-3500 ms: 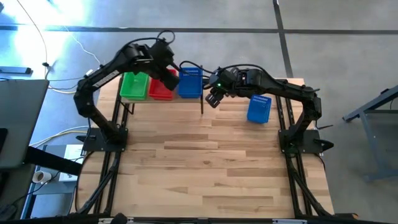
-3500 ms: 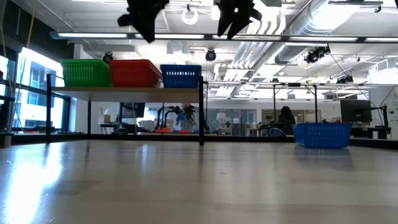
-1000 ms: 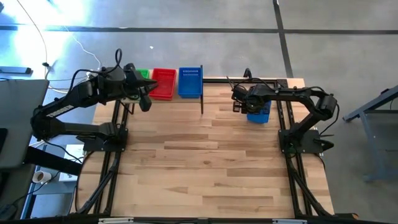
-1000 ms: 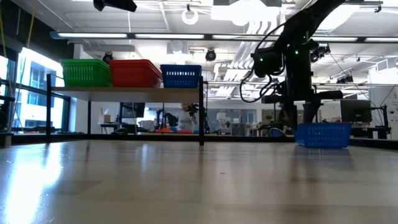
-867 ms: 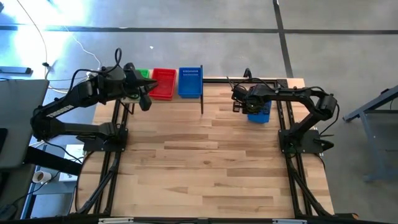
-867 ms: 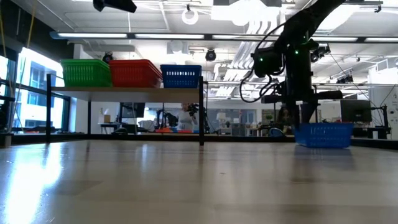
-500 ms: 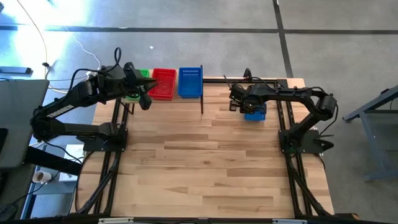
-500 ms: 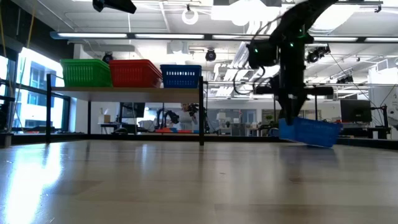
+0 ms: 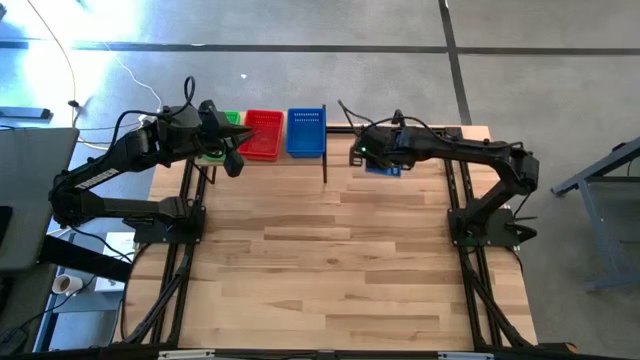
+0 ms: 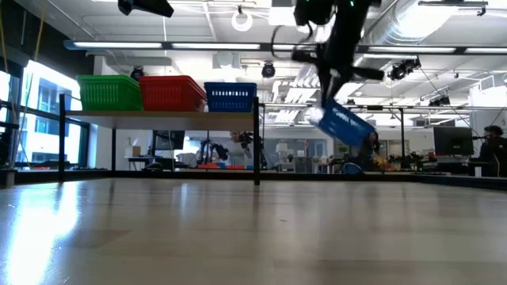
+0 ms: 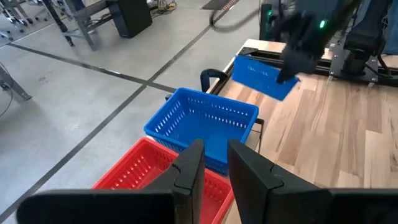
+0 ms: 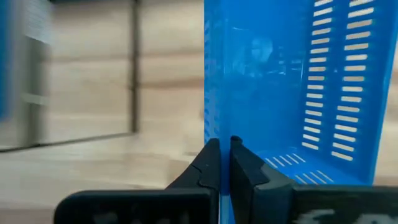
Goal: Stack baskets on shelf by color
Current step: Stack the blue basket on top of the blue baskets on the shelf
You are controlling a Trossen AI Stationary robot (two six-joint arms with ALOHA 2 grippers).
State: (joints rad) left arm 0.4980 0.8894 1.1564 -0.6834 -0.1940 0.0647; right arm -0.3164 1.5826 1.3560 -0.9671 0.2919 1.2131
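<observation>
Your right gripper [image 10: 333, 87] pinches one wall of a blue basket [image 10: 342, 124], which hangs tilted in the air, clear of the tabletop [image 9: 340, 250]. Its target, the blue basket on the shelf [image 9: 306, 132], lies toward the left arm's side, just past the black post [image 9: 325, 160], so neither arm is plainly the nearer. The left gripper [image 11: 210, 167] waits over the red basket [image 9: 262, 134], fingers slightly parted as far as the wrist view lets you judge. These are rigid, slotted plastic tubs; they should nest if squared.
</observation>
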